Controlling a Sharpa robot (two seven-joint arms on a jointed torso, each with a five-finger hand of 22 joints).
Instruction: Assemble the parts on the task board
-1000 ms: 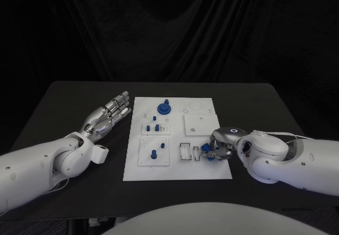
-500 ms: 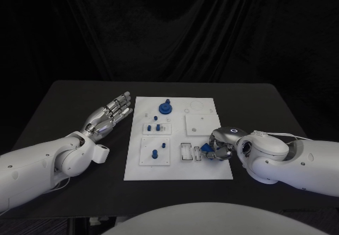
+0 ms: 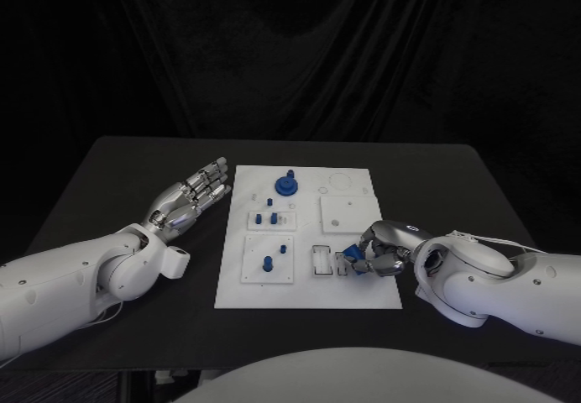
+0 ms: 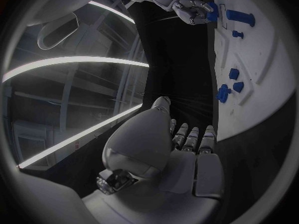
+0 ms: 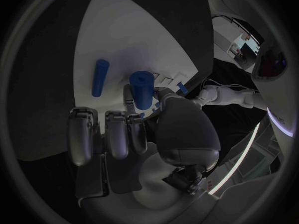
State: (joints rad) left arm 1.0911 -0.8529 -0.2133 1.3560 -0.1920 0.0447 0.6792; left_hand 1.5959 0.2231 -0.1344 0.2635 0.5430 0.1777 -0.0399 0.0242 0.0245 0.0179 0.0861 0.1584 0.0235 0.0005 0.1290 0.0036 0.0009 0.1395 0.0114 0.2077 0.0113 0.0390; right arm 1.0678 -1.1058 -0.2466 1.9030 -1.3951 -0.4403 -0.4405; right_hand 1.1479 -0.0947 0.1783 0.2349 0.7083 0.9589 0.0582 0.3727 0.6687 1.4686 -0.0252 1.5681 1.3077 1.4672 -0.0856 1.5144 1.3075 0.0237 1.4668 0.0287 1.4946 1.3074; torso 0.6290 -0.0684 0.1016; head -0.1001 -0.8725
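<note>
The white task board [image 3: 303, 294] lies mid-table. My right hand [image 3: 378, 256] hovers over its near right part and pinches a short blue cylinder [image 3: 353, 252] between thumb and finger; in the right wrist view that cylinder [image 5: 142, 88] stands upright in the grip of my right hand [image 5: 134, 134]. A second blue cylinder [image 5: 99, 77] lies flat on the board [image 5: 137, 30] beside it. My left hand [image 3: 194, 197] hovers open next to the board's left edge, holding nothing. A large blue part [image 3: 287, 185] stands at the board's far end, and small blue pegs [image 3: 269, 262] stand in the left modules.
White raised modules [image 3: 342, 211] and slotted holders [image 3: 320, 260] sit on the board. The left wrist view shows the left hand [image 4: 181, 149], the board's edge [image 4: 268, 59] with blue pegs [image 4: 224, 92], and the right hand [image 4: 187, 5] beyond. Black table [image 3: 121, 176] surrounds the board.
The right forearm has sunk a little toward the near table edge, while its hand still holds the blue cylinder over the same spot. The left arm has not moved.
</note>
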